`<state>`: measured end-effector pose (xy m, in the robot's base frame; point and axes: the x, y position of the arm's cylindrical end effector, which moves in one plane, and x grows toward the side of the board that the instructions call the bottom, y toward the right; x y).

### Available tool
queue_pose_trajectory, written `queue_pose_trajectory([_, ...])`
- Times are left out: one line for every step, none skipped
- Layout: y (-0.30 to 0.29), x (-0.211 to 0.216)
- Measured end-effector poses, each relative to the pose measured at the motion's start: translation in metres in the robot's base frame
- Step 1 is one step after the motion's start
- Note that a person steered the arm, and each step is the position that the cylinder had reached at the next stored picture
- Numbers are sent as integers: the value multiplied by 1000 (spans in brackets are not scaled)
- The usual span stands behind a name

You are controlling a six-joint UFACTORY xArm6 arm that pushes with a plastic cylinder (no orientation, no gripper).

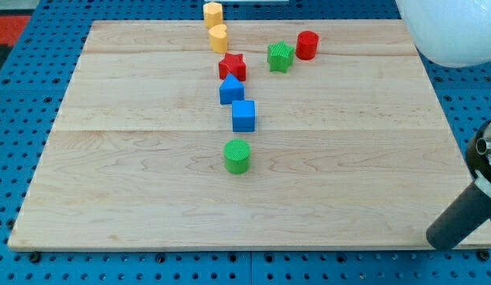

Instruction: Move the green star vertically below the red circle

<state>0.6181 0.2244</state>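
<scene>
The green star (280, 56) lies near the view's top, just left of and slightly below the red circle (307, 44), a small gap between them. My tip (436, 239) is at the board's bottom right corner, far from both and touching no block.
A line of blocks runs down the middle of the wooden board (111, 174): a yellow hexagon (212, 13), a yellow heart (218, 37), a red star (232, 66), a blue house-shaped block (231, 89), a blue cube (243, 115) and a green cylinder (237, 156). A white rounded object (459, 32) fills the top right corner.
</scene>
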Motion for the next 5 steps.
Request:
queue_pose_trajectory([0,0])
queue_pose_trajectory([-3,1])
queue_pose_trajectory([-5,1])
queue_pose_trajectory([-11,-29])
queue_pose_trajectory([-25,-89])
